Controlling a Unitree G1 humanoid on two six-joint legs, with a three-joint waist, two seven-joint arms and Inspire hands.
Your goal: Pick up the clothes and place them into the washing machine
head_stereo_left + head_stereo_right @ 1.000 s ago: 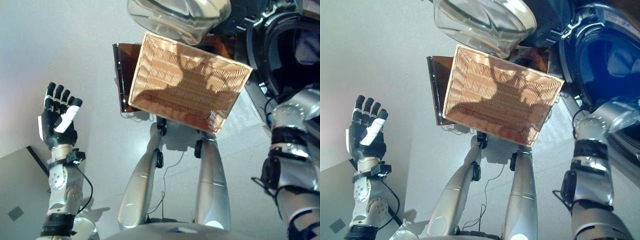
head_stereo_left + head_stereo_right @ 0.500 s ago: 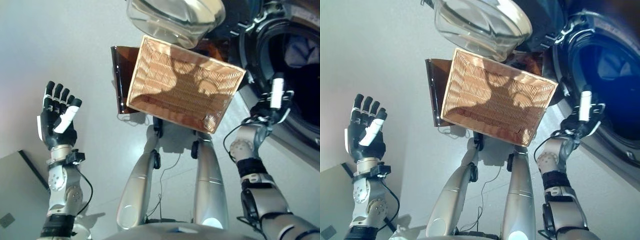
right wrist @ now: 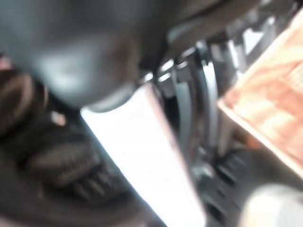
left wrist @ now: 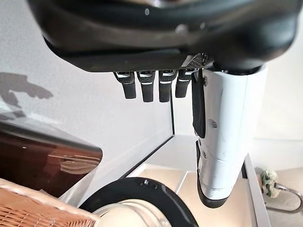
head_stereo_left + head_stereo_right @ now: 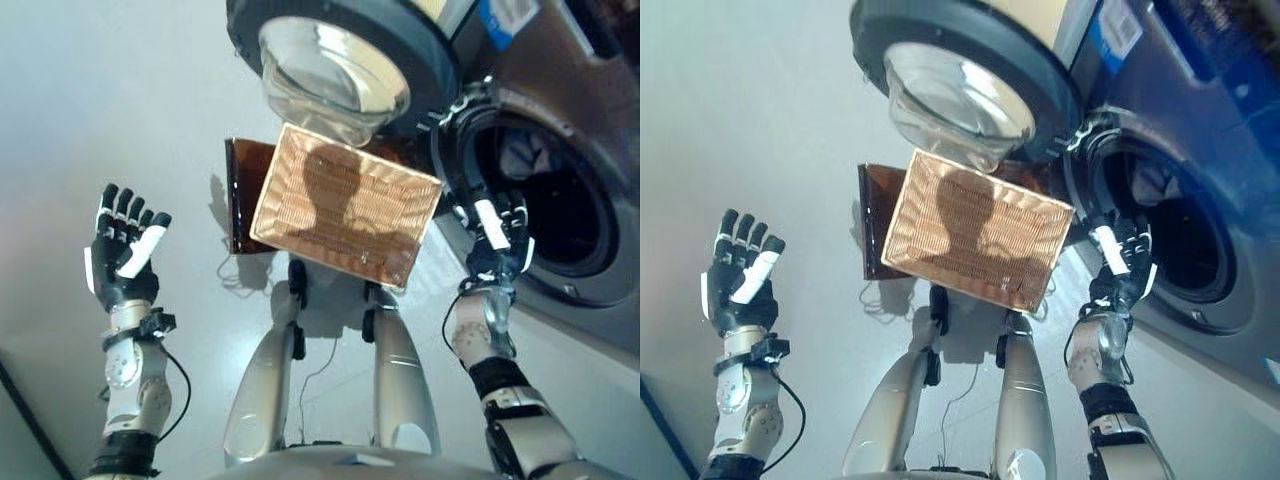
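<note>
Both hands empty, fingers straight: left hand (image 5: 124, 252) raised far left, right hand (image 5: 497, 238) beside the washing machine (image 5: 560, 130) opening. Wicker basket (image 5: 345, 204) looks empty; clothes (image 5: 514, 155) sit in the drum, door (image 5: 335, 75) open.

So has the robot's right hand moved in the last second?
Yes. The right hand has come out of the washing machine drum and now hangs open outside the opening's rim, near the wicker basket.

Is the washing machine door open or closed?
Open. The round glass door is swung out to the side above the wicker basket, and you can see into the dark drum.
</note>
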